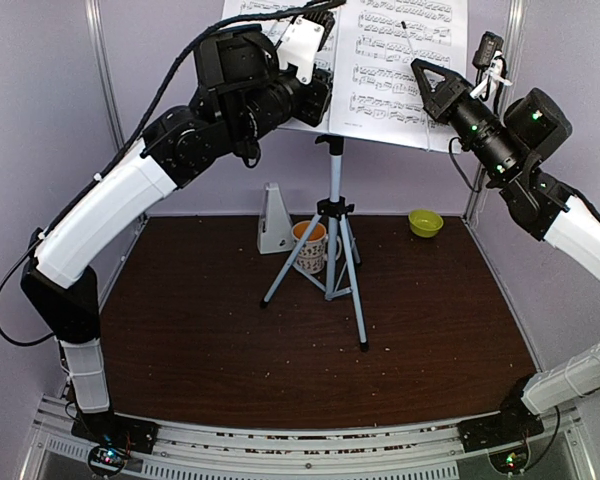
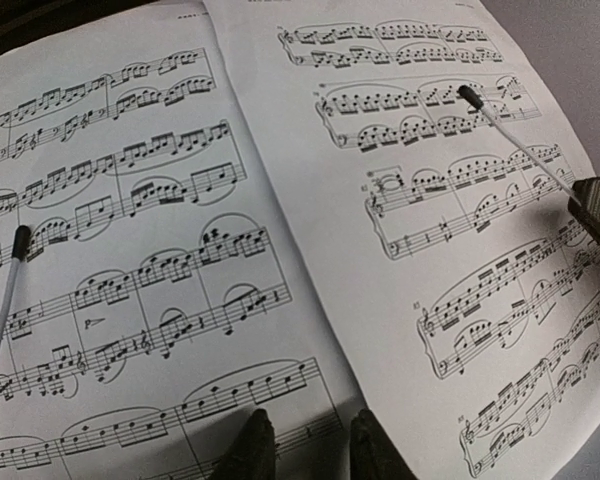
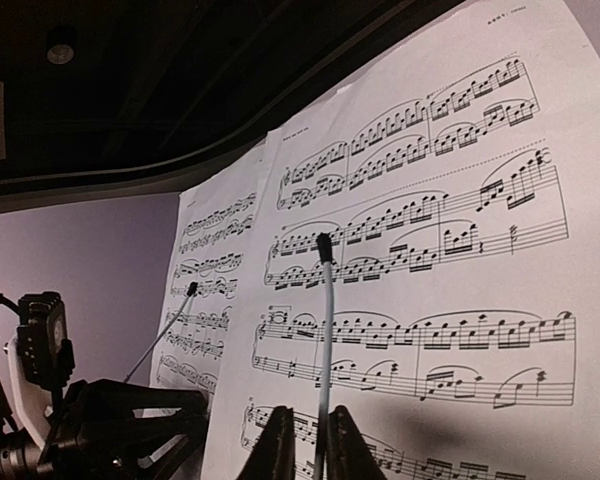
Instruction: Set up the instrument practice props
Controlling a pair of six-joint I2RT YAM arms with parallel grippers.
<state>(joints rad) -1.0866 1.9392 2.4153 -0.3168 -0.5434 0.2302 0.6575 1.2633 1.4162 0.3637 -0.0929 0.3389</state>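
The pale music stand on its grey tripod (image 1: 332, 215) stands mid-table. It carries two sheet-music pages, left (image 2: 130, 230) and right (image 2: 450, 250). A thin wire page-holder with a black tip lies over each page, the left one (image 2: 2, 320) and the right one (image 3: 325, 320). My left gripper (image 2: 313, 445) is open in front of the left page's bottom edge, by the seam. My right gripper (image 3: 310, 445) is slightly open around the right wire holder, with the wire between its fingers. The white pyramid metronome (image 1: 273, 220) stands behind the tripod's left leg.
A patterned mug with an orange inside (image 1: 310, 245) sits among the tripod legs. A small green bowl (image 1: 425, 222) sits at the back right. The dark brown tabletop (image 1: 230, 340) lies in front. Purple walls enclose the back and sides.
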